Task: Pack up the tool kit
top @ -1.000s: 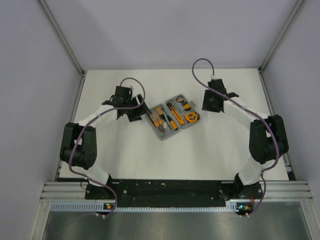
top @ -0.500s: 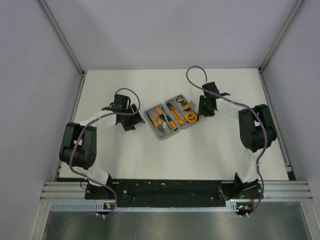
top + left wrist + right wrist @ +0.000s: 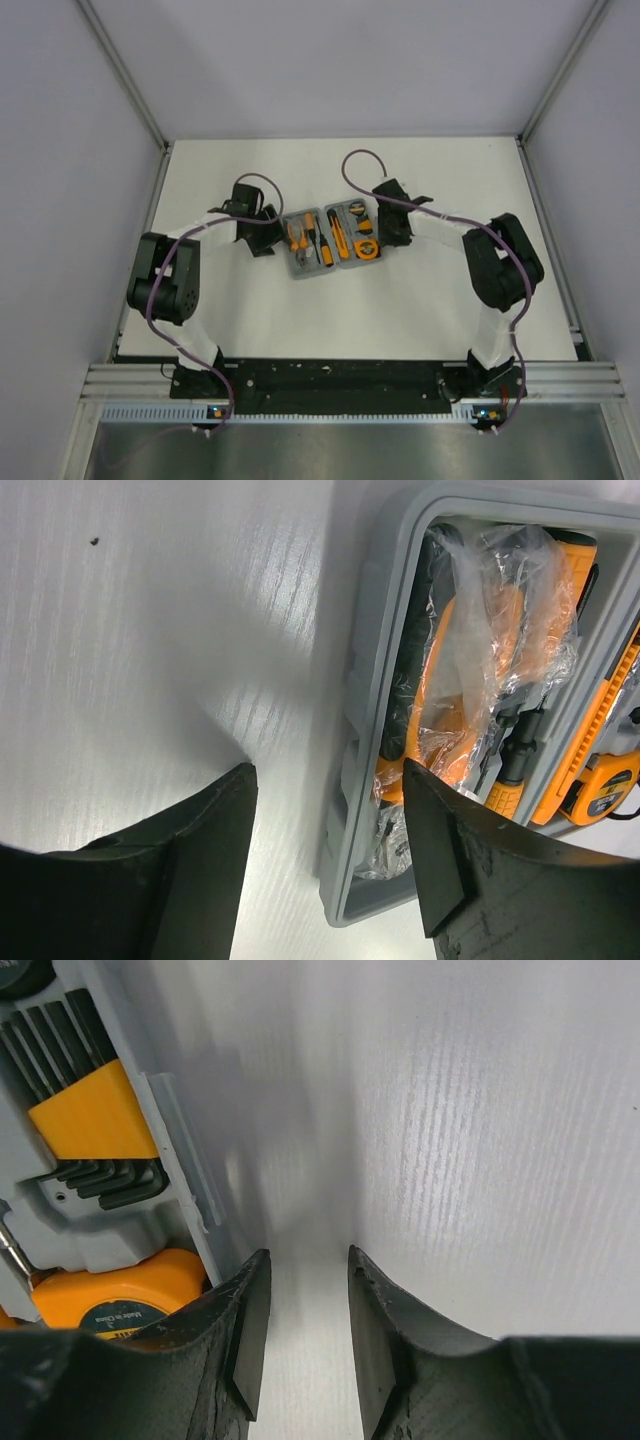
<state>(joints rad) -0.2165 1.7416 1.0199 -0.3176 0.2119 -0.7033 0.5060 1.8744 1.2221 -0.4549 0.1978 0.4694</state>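
Left fingers [image 3: 190, 880] wide astride case [image 3: 345, 710] wall; right fingers [image 3: 225, 1360] narrowly apart

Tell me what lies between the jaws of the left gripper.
The left wrist view shows the side wall of the grey case and a strip of bare table there.

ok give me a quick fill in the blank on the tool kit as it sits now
1. The grey case lies ___, both halves facing up.
2. The pliers inside it are wrapped in clear ___.
3. The hex keys sit in a holder coloured ___.

Missing words: open; plastic; orange
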